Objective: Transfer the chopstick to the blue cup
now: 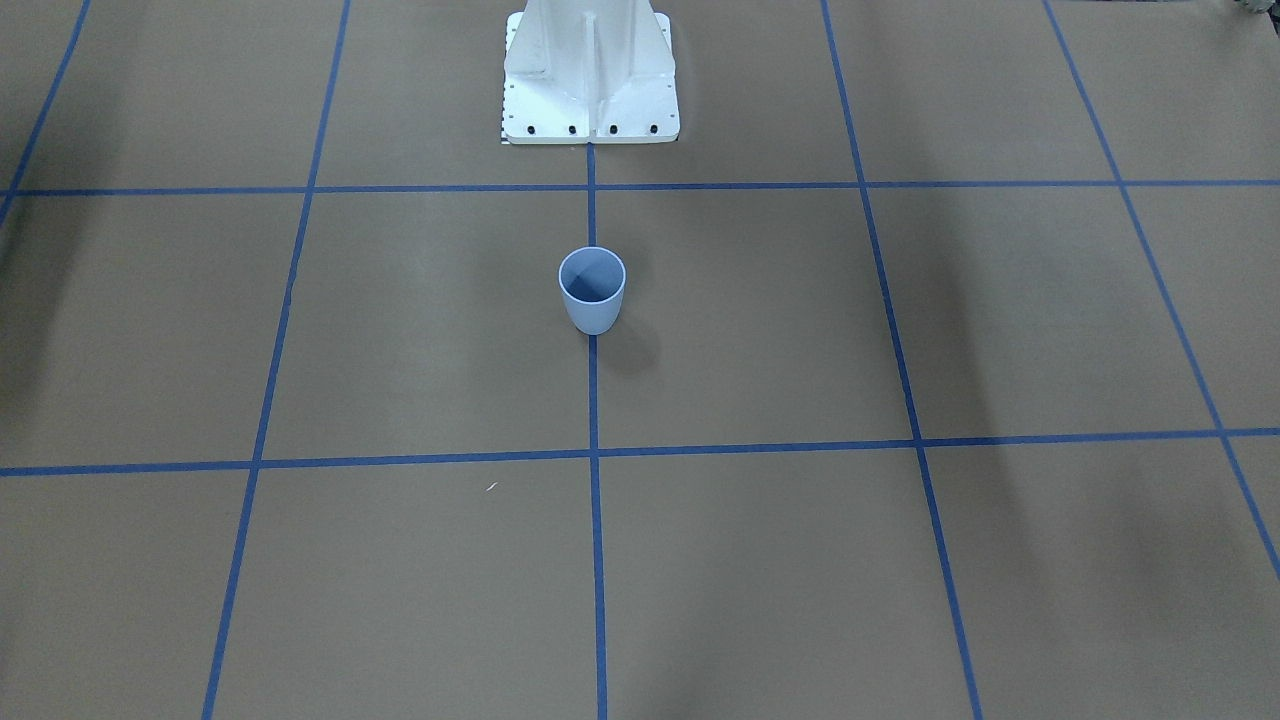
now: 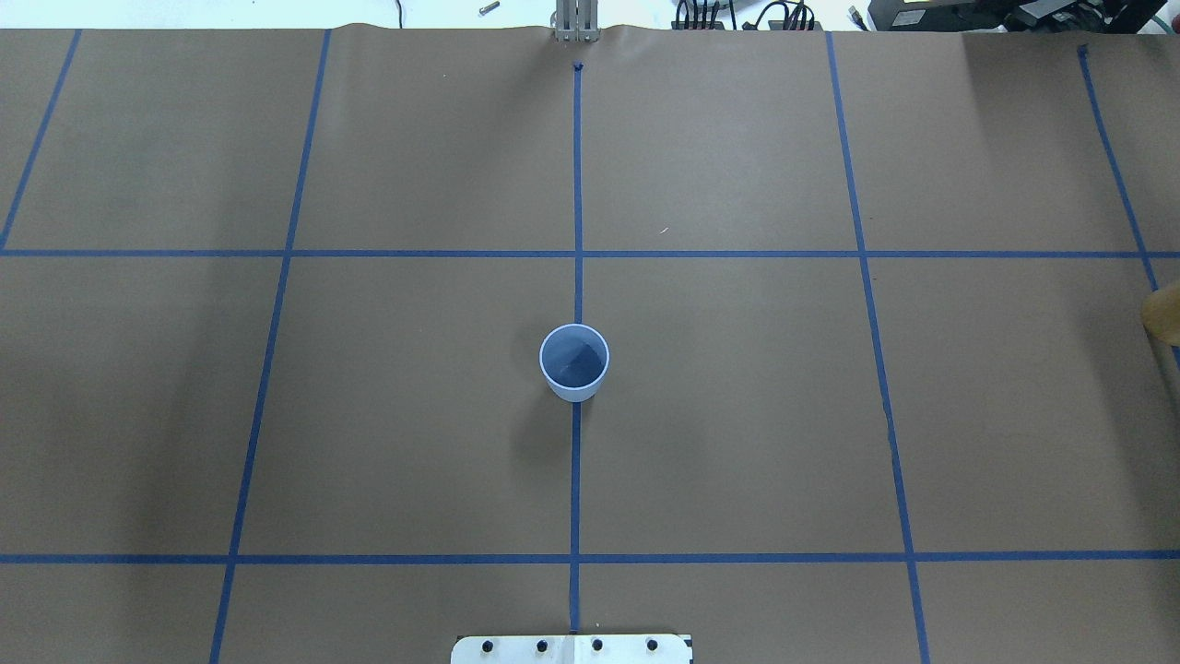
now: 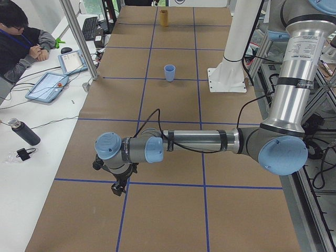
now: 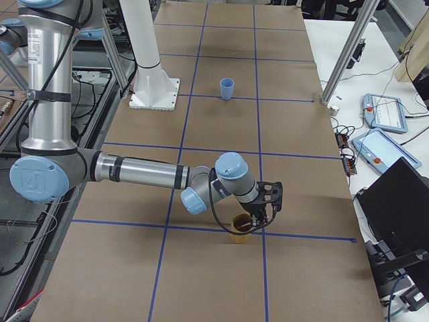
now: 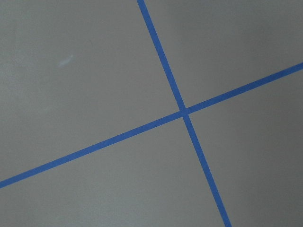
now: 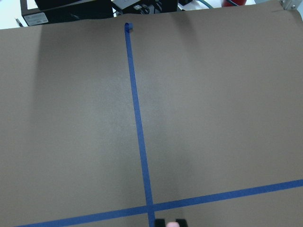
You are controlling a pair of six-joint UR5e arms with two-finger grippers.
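Observation:
The blue cup [image 1: 592, 290] [image 2: 573, 361] stands upright and empty on the centre tape line, a short way in front of the robot base. My right gripper [image 4: 261, 212] is far from it, at the table's right end, right above a brown cup [image 4: 240, 225]. In the right wrist view its black fingertips [image 6: 160, 222] stand close together on a small pink end, the chopstick [image 6: 173, 225]. My left gripper [image 3: 118, 186] hangs low over the paper at the left end, and I cannot tell whether it is open or shut. The left wrist view holds only tape lines.
The white robot base [image 1: 590, 70] is behind the blue cup. The brown cup's edge [image 2: 1162, 314] shows at the overhead view's right border. A person [image 3: 21, 37] sits at a side table with tablets [image 3: 47, 85]. An aluminium post [image 3: 79, 39] stands at the table's far edge.

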